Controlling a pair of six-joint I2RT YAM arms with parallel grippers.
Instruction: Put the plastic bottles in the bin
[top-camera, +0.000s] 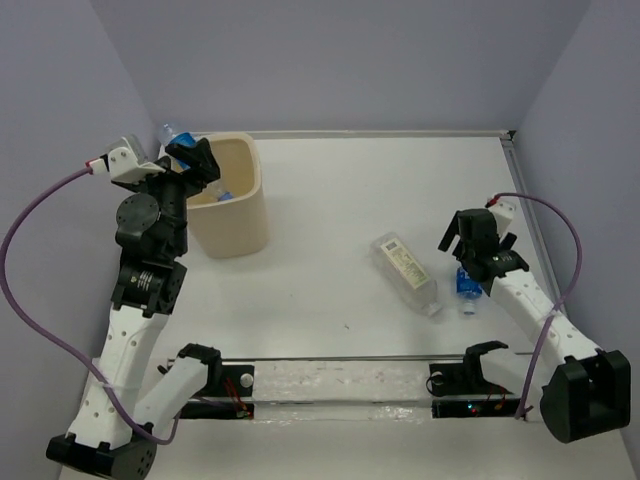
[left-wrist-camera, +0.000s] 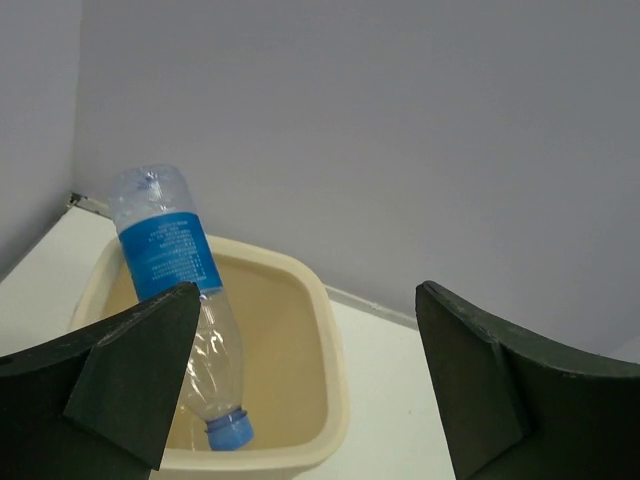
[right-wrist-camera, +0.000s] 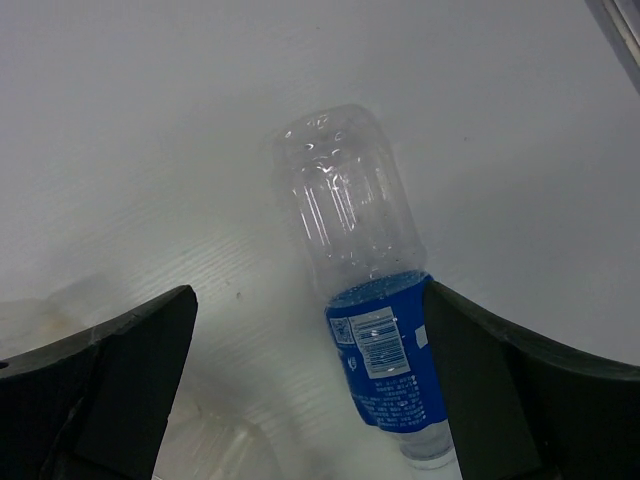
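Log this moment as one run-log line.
left end effector: open, over bin | binned blue bottle: leaning cap-down inside | right end effector: open, above loose blue bottle | square bottle: lying on table

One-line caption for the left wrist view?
Open left tool facing the bin, a blue-labelled bottle leaning cap-down inside it.

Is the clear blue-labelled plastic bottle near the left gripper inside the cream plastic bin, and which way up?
Inside, upside down: the bottle leans in the bin, blue cap near the bottom, base above the rim.
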